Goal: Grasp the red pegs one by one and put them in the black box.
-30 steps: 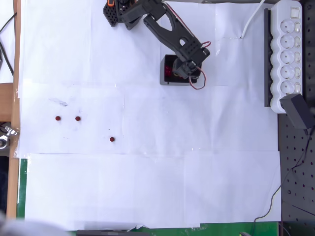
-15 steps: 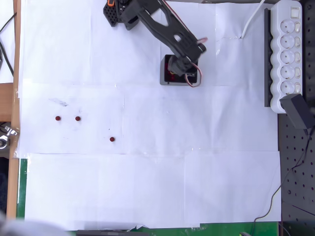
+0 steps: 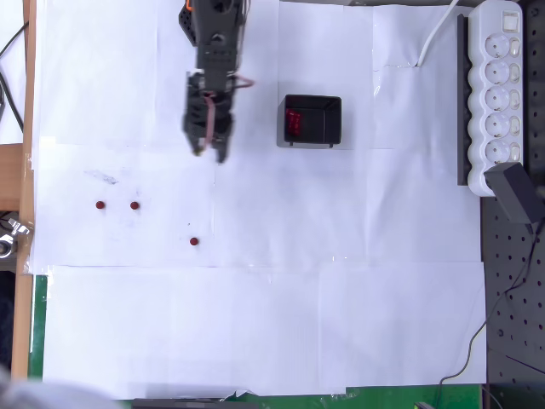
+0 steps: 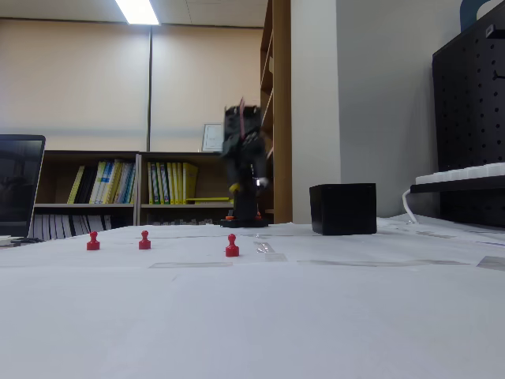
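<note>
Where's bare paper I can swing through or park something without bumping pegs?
Overhead: the whole lower half, below the nearest red peg, is bare. So is the stretch between the black box and the power strip. Tightest: left middle, under the gripper, around the other red pegs.
</note>
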Controlling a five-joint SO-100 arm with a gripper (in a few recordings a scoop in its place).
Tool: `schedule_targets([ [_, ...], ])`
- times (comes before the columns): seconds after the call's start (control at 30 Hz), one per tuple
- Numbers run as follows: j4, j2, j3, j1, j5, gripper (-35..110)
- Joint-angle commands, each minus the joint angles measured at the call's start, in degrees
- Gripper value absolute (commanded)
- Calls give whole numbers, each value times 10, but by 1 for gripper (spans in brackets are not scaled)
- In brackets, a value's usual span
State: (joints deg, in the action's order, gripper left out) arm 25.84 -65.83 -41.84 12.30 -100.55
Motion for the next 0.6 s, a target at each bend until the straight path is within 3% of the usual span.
schedule_targets([
  [0.0, -235, -78, 29, 46, 45, 16],
  [0.57, -294, -367, -179, 91, 23, 16],
])
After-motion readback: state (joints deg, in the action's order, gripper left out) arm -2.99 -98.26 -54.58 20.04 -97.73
